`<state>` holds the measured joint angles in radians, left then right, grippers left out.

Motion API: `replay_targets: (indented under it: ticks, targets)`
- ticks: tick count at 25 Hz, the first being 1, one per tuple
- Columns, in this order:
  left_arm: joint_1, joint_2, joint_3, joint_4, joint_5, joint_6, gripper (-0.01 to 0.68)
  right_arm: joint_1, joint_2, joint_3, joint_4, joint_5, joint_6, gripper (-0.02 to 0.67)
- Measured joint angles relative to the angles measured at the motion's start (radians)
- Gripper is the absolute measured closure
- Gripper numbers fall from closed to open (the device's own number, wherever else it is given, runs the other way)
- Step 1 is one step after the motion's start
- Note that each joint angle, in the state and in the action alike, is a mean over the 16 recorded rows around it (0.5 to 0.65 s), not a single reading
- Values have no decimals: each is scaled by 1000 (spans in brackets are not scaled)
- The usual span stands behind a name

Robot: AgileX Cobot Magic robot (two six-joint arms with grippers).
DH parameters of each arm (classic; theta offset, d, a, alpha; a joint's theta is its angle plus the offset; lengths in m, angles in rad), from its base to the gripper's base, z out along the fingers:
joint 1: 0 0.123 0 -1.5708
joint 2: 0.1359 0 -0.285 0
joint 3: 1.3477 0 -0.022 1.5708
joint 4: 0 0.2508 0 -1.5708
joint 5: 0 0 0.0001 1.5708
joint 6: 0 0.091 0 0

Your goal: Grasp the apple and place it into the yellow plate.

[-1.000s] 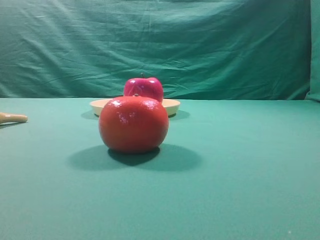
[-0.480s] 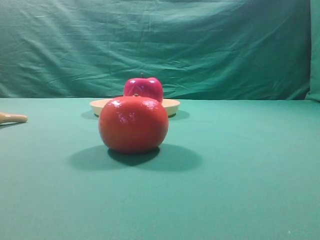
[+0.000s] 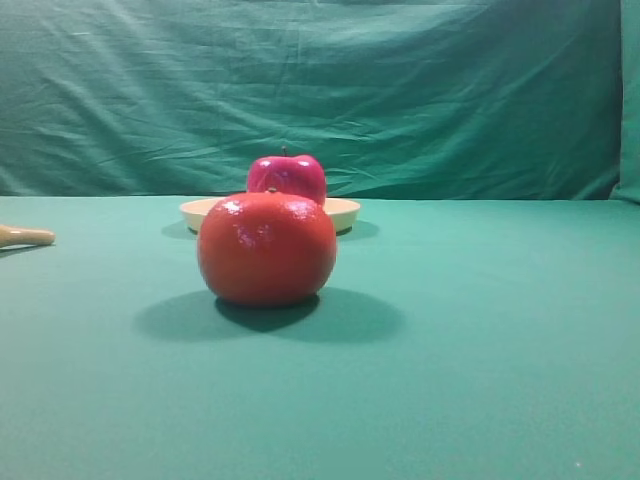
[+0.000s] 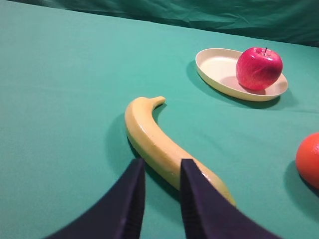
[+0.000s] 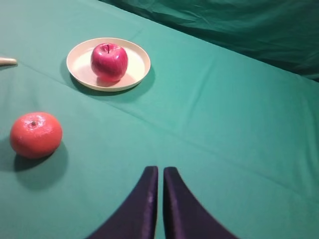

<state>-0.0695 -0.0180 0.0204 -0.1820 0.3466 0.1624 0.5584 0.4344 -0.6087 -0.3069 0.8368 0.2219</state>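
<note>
The dark red apple (image 3: 290,175) (image 4: 259,68) (image 5: 109,61) sits upright inside the pale yellow plate (image 3: 345,210) (image 4: 214,67) (image 5: 79,62), stem up. In the right wrist view my right gripper (image 5: 160,169) is shut and empty, low over the green cloth, well short of the plate. In the left wrist view my left gripper (image 4: 162,162) has its fingers a little apart with nothing between them, just above the near part of a banana (image 4: 154,137). Neither gripper shows in the exterior high view.
An orange-red round fruit (image 3: 267,248) (image 5: 36,134) (image 4: 309,159) stands on the cloth in front of the plate and hides part of it in the exterior high view. The banana's tip (image 3: 25,236) (image 5: 6,61) lies at the left. A green curtain (image 3: 320,90) hangs behind.
</note>
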Motion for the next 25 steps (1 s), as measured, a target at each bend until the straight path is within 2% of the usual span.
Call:
replay_targets:
  ticks: [9,17,25]
  targets:
    - [0,0,0,0,0,0,516,-72,-43,116,3,-102,36,649]
    - [0,0,0,0,0,0,516,-230,-180,292,20,-262,36,649]
    - [0,0,0,0,0,0,516,-389,-354,438,35,-341,17,649]
